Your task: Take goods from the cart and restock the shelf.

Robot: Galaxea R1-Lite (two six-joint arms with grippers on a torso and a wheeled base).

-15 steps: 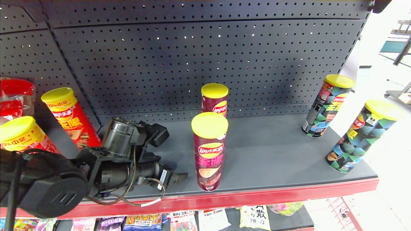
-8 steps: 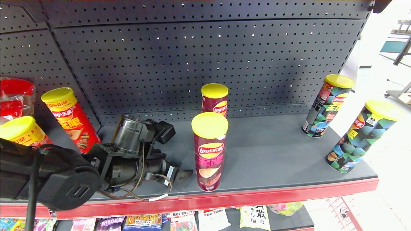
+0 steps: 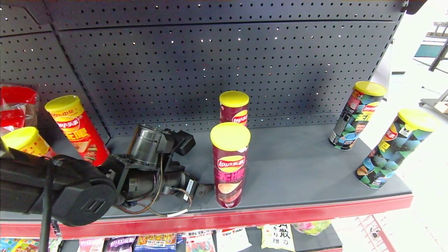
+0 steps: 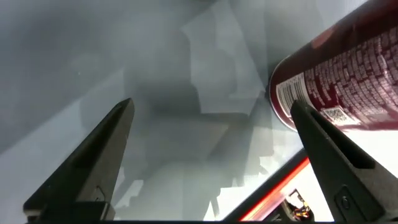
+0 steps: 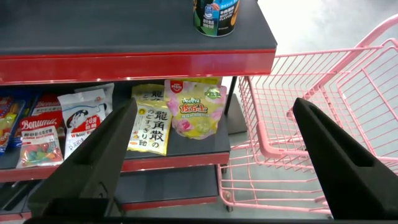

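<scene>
A maroon chip can with a yellow lid (image 3: 229,164) stands near the front edge of the dark shelf (image 3: 297,168). A second maroon can (image 3: 233,108) stands behind it. My left gripper (image 3: 204,189) lies low on the shelf just left of the front can's base. In the left wrist view the left gripper (image 4: 211,106) is open with nothing between its fingers, and the can (image 4: 348,74) stands right beside one fingertip. My right gripper (image 5: 214,106) hangs open below the shelf level, with the pink cart (image 5: 323,124) off to one side.
Two red cans (image 3: 77,127) stand at the shelf's left, and two blue-green cans (image 3: 395,147) at its right end. A perforated back panel (image 3: 210,70) closes the shelf. Snack bags (image 5: 193,106) fill the lower shelf. Bare shelf lies between the maroon and blue-green cans.
My left arm has slid rightward along the shelf toward the front maroon can. The can has shifted slightly to the right.
</scene>
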